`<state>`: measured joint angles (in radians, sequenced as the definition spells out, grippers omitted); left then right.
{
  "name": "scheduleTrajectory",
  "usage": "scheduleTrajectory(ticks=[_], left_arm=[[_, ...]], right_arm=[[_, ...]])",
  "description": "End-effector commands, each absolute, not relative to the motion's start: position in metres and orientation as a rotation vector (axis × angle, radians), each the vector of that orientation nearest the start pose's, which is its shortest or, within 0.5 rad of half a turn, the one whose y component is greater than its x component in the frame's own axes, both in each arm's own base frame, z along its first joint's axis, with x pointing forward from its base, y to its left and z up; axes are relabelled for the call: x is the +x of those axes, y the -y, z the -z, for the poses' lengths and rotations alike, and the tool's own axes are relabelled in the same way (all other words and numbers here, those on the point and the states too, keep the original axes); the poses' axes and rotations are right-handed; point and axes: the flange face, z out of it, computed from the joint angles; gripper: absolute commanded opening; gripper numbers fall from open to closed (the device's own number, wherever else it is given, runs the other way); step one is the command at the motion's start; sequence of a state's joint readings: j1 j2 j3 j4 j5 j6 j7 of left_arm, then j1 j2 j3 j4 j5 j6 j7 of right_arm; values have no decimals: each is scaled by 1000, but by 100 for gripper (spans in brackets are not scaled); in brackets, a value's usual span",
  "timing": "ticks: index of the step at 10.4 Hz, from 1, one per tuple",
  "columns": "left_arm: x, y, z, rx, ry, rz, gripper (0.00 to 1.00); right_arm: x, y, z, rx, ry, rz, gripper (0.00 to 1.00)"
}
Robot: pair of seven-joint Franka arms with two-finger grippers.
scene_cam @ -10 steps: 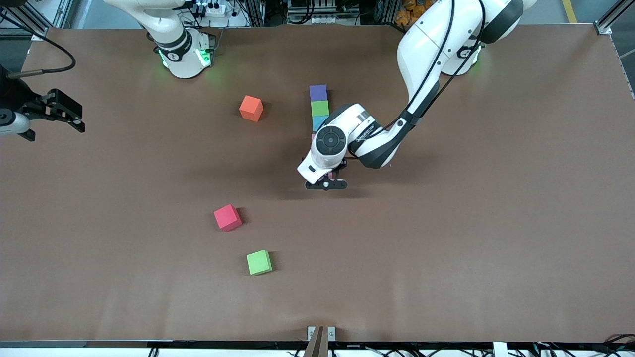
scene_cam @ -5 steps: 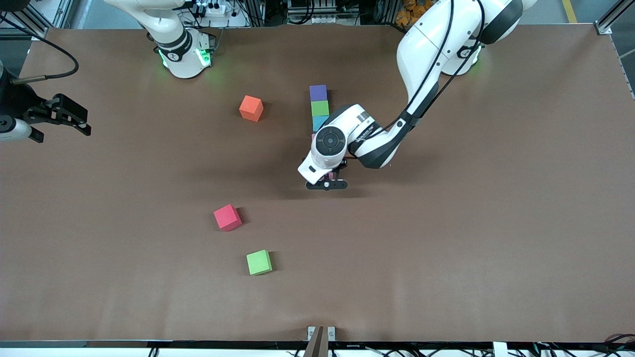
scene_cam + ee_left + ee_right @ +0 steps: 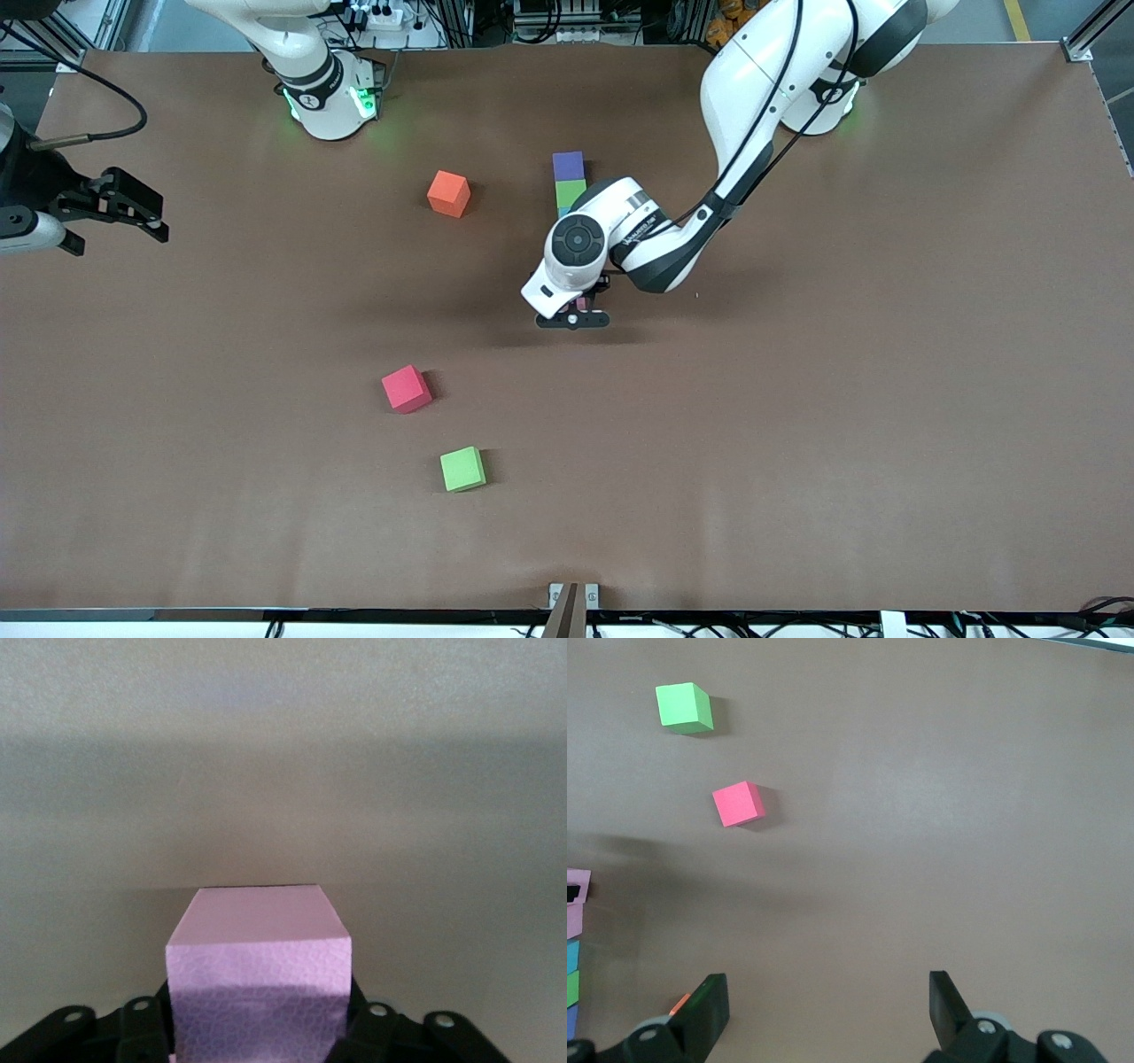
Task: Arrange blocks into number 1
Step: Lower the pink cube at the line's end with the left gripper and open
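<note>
From the front, the left arm has drifted toward the row of blocks. Its left pincer (image 3: 578, 312) hangs low over the row's near end. The small purple foam cube (image 3: 568, 165) and the green foam cube in the row (image 3: 571, 190) show. The arm hides the rest of the row. I cannot tell if the last block is squeezed or let go. The right pincer (image 3: 113, 207) waits at the right arm's end of the brown tabletop (image 3: 886, 399).

In the left wrist view, a small pink foam cube (image 3: 259, 979) sits on the tabletop inside the left pincer. I cannot tell if it is squeezed or let go.

In the right wrist view, the right pincer (image 3: 828, 1010) is wide apart and holds nothing. The row looks whole, so the number 1 seems nearly made. A loose green foam cube (image 3: 684, 707) and a red foam cube (image 3: 738, 804) lie well apart from it.
</note>
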<state>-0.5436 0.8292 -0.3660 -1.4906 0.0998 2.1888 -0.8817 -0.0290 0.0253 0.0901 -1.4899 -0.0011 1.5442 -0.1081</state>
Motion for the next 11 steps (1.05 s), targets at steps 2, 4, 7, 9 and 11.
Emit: scheduleTrajectory(ticks=[2,4,7,9,11], left_arm=[[468,523,-189,-3147,-25,-232,100],[474,520,-198,-3153,-24,-213,100],[504,506,-280,-3202,28,-67,100],[512,494,-341,-3219,68,-1,100],[535,444,-426,-3228,181,80,100]], right_arm=[[558,-43,-651,-3113,279,60,100],[557,-51,-651,-3111,336,53,100],[550,-44,-649,-3112,299,-9,100],[548,-35,-654,-3115,261,3,100],[547,-30,-653,-3112,242,-11,100]])
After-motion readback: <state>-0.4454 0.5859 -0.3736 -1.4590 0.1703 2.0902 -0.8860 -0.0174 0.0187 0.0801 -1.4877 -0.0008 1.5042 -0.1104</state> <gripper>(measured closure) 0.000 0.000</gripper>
